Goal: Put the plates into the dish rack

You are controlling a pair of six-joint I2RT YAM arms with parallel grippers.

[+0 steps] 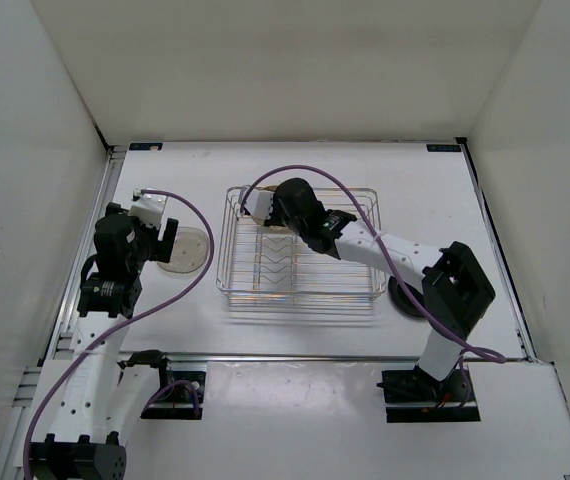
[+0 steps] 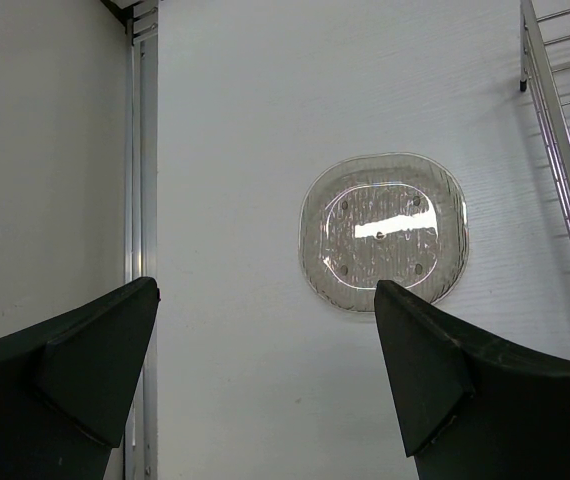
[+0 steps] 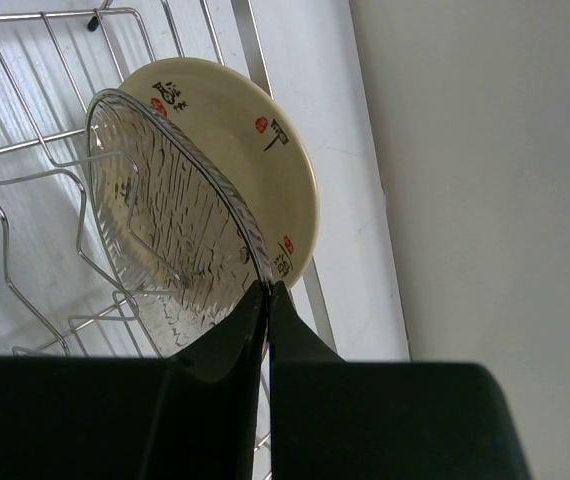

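Observation:
My right gripper (image 3: pixel 268 288) is shut on the rim of a pale translucent plate (image 3: pixel 165 230), which stands on edge in the chrome wire dish rack (image 3: pixel 25 180). A tan plate (image 3: pixel 255 130) stands right behind it against the rack's end. In the top view this gripper (image 1: pixel 270 212) is over the rack's far left part (image 1: pixel 295 297). My left gripper (image 2: pixel 265 290) is open and empty above the table. The second translucent plate (image 2: pixel 382 232) lies flat just beyond its right finger, left of the rack (image 1: pixel 185 252). A glossy black plate (image 1: pixel 405 300) lies right of the rack, partly under my right arm.
The rack's left edge (image 2: pixel 565 150) shows at the right of the left wrist view. An aluminium rail (image 2: pixel 140 150) runs along the table's left side. White walls enclose the table on three sides.

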